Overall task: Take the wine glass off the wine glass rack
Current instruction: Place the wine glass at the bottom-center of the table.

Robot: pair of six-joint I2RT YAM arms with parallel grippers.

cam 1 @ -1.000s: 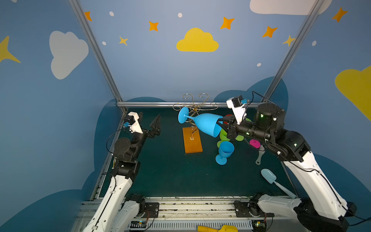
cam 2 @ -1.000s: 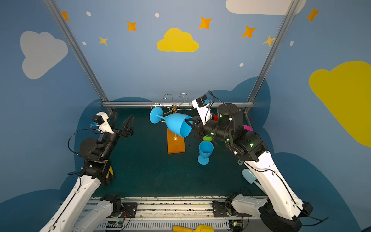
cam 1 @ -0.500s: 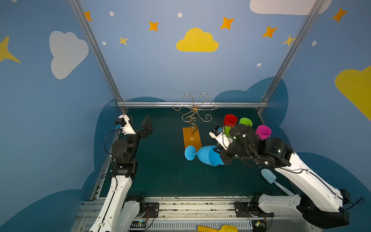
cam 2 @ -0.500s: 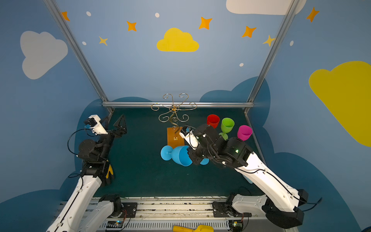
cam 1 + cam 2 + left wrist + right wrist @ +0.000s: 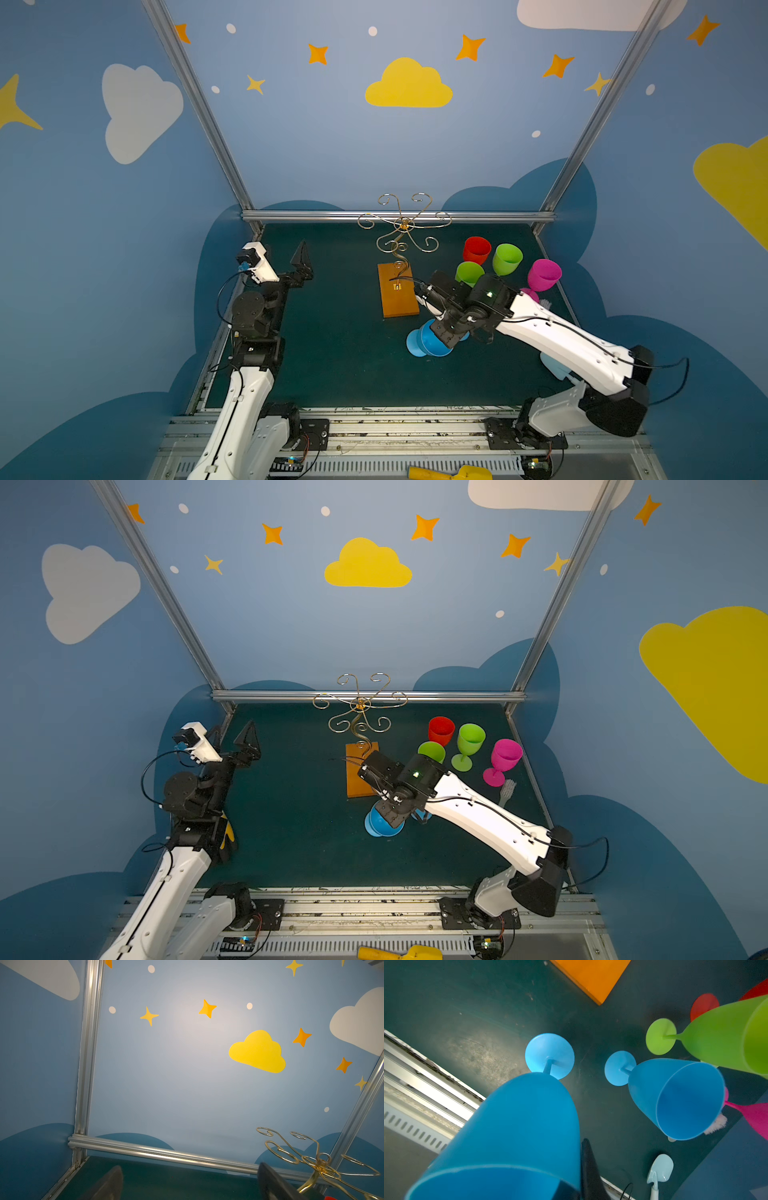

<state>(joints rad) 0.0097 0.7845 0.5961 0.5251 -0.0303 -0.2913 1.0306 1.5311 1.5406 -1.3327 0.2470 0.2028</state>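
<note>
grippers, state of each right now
Left gripper: open, empty.
Right gripper: shut on the blue glass.

In both top views the right arm (image 5: 540, 332) covers most of the blue wine glass (image 5: 422, 347), at five o'clock from the wine glass rack (image 5: 397, 297) (the grip itself unseen). A second blue glass (image 5: 419, 815) barely peeks out.

The dark green mat (image 5: 332, 332) is left open between the left arm (image 5: 249, 316) and the gold wire rack (image 5: 404, 226) on its orange-brown wooden base (image 5: 397, 301). The right rear corner is crowded by an upright red plastic goblet (image 5: 476, 249), two green goblets (image 5: 507, 258) and a magenta goblet (image 5: 543, 274). In front of the base, passage is blocked by a blue plastic goblet (image 5: 430, 347), with a second blue goblet (image 5: 645, 1084) just beside it.
</note>
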